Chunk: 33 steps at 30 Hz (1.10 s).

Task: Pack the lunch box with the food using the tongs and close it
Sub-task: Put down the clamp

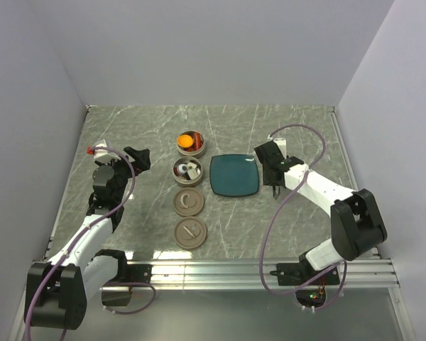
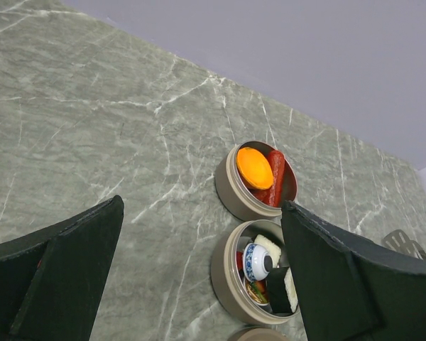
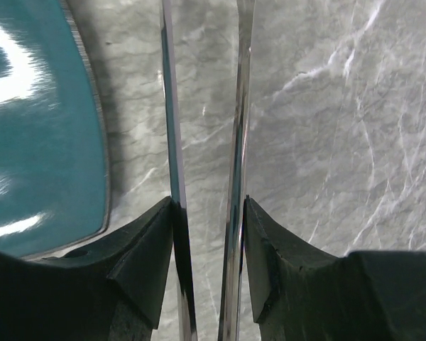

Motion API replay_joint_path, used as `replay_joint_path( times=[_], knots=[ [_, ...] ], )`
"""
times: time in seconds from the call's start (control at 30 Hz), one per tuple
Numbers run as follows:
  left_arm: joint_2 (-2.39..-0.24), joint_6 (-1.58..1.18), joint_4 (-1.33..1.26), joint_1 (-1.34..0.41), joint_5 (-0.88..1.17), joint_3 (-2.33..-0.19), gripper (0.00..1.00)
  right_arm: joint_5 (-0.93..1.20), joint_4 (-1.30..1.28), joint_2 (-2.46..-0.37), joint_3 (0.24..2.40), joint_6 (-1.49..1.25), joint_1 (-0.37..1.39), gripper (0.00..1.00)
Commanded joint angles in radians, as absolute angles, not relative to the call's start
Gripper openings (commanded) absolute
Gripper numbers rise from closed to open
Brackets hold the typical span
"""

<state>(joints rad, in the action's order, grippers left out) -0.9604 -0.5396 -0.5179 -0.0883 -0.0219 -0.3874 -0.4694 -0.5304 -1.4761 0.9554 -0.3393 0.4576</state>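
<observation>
The lunch box stands as two round tan tins. The far tin (image 1: 192, 143) (image 2: 255, 181) holds an orange ball (image 2: 255, 167) and a red sausage piece (image 2: 276, 177). The near tin (image 1: 188, 170) (image 2: 231, 280) holds white cubes (image 2: 268, 249) and a blue-and-white piece (image 2: 255, 261). My left gripper (image 1: 139, 158) (image 2: 202, 206) hangs open, left of the tins, with nothing in it. My right gripper (image 1: 272, 173) (image 3: 208, 206) holds the tongs (image 3: 172, 142), just right of the teal plate. The two metal arms stand slightly apart over bare table.
Two round tan lids (image 1: 187, 202) (image 1: 191, 232) lie on the table in front of the tins. The square teal plate (image 1: 234, 175) (image 3: 35, 128) lies right of the tins with no food on it. Grey walls close in the marble table on three sides.
</observation>
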Motion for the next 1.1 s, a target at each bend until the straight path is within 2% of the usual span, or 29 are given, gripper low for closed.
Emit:
replay_joint_path(
  times=[0.0, 0.27, 0.53, 0.7, 1.07],
  knots=[
    [-0.954, -0.543, -0.566, -0.084, -0.009, -0.403, 0.99, -0.462, -0.492, -1.517, 0.96, -0.334, 0.425, 0.49],
    [-0.956, -0.541, -0.569, -0.084, -0.009, -0.403, 0.99, -0.46, -0.511, -1.672, 1.046, -0.331, 0.367, 0.5],
    [-0.962, -0.543, -0.574, -0.084, -0.009, -0.403, 1.0, -0.459, -0.522, -1.741, 1.135, -0.319, 0.318, 0.53],
    [-0.968, -0.545, -0.575, -0.084, -0.008, -0.405, 0.99, -0.44, -0.514, -1.764, 1.158, -0.318, 0.293, 0.61],
    [-0.95, -0.545, -0.571, -0.084, -0.008, -0.4, 0.99, -0.456, -0.543, -1.803, 1.174, -0.331, 0.291, 0.7]
  ],
)
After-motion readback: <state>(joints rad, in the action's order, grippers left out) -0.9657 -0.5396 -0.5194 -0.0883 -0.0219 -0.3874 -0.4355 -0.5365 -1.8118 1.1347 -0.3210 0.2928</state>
